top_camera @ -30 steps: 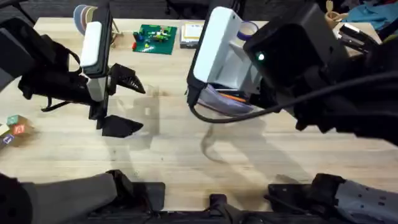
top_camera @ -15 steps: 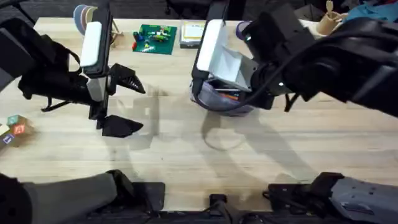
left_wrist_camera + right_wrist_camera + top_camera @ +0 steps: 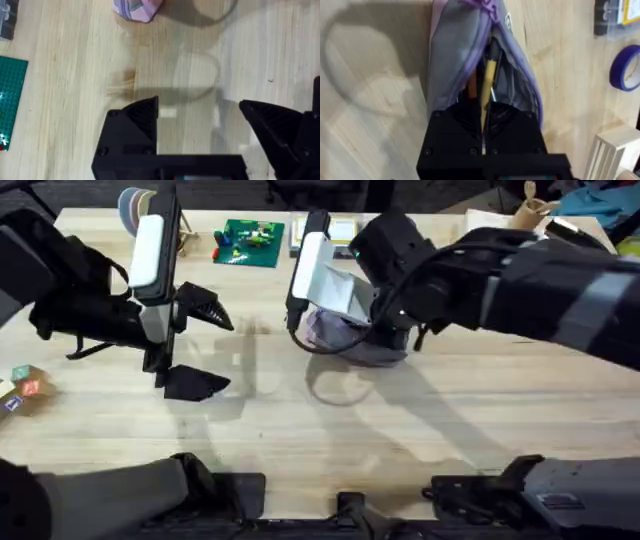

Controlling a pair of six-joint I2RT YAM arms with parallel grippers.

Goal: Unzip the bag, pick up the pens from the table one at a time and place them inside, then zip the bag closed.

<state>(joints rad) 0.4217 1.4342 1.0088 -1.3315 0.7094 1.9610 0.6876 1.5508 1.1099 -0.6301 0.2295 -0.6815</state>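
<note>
Now that my right gripper [image 3: 484, 131] has dropped into the lilac-and-grey fabric pouch [image 3: 470, 65] from above it a second ago, its fingers are closed on the slim yellow pen [image 3: 486, 85] (orange one alongside). Pouch mid-table, unzipped; letting go of the pen comes next. My left gripper [image 3: 200, 117] idles, spread wide and empty.

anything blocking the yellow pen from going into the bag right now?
Nothing visible. In the right wrist view the bag is unzipped and gaping, and the yellow pen already points into the opening from the right tool, next to the orange pen. The left tool hangs open over bare table, away from the bag.
</note>
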